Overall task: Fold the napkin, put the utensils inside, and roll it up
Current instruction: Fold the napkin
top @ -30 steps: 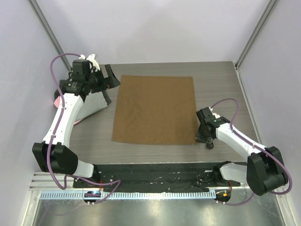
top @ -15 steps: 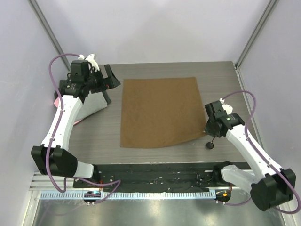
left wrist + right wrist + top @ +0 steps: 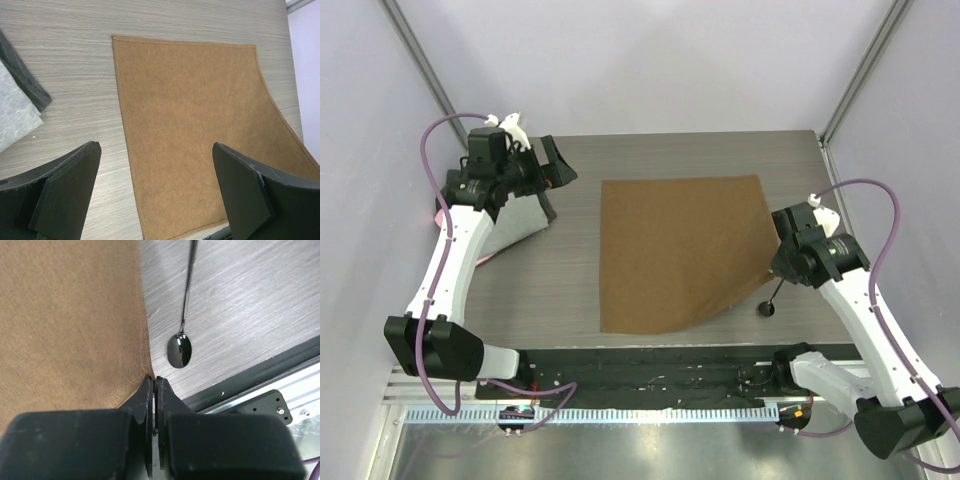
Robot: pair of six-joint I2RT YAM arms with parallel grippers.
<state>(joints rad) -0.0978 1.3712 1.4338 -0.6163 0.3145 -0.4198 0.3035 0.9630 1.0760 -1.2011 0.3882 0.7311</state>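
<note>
Far left of the grey wood-grain table (image 3: 670,150): a soft grey cloth with a pink edge (image 3: 510,228), partly hidden beneath the left arm in the top view. In the left wrist view, touching that grey cloth (image 3: 15,117), a folded black cloth (image 3: 24,75).

Above these cloths, the left gripper (image 3: 553,185): released, jaws spread wide, nothing between them, pointed toward the middle of the table. Same wide gap in its own camera (image 3: 155,150).

Middle of the table: a plain brown matte fabric napkin (image 3: 675,250), a large soft square in a single layer, not yet folded. Far edge and left edge flat on the wood (image 3: 195,115), well apart from the left gripper. Near-right corner raised off the surface and drawn toward the right, with the near edge curving upward there.

At that lifted corner, the right gripper (image 3: 775,272): clenched, jaws pressed together on the napkin's edge. Pinch plain in the right wrist view (image 3: 152,382), with brown cloth (image 3: 65,315) running up from the closed jaws.

Just right of the grip, on bare wood: a slim black utensil with a long thin handle and a small rounded glossy head (image 3: 772,298). Flat on the table, outside the napkin, near its right edge yet apart from it (image 3: 186,300), head toward the table's near edge.
</note>
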